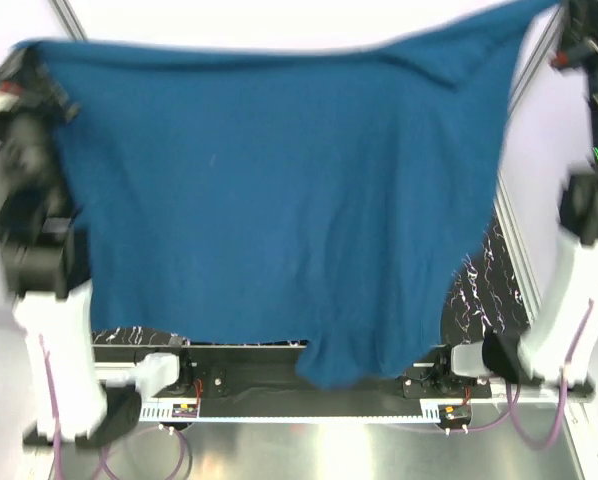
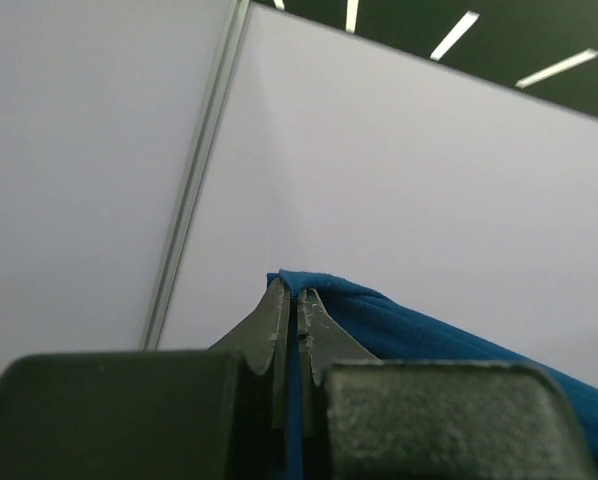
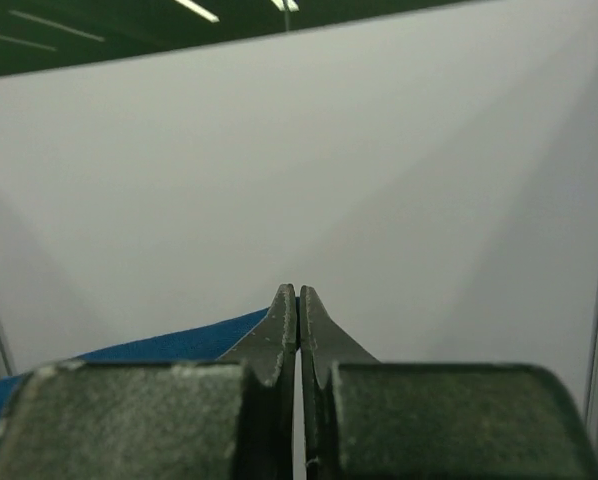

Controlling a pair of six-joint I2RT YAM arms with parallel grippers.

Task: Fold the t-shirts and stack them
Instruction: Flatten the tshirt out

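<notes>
The teal shirt hangs spread wide above the surface, its hem drooping over the near edge, its upper corners pinched in the clamped left end effector and the clamped right end effector.

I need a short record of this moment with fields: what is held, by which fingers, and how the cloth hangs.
held item: teal t-shirt
left gripper: shut on one upper corner
right gripper: shut on the other upper corner
shirt state: held up, spread wide between both arms, hiding most of the table
lower edge: uneven, bunched near the middle
second shirt: not visible
</notes>
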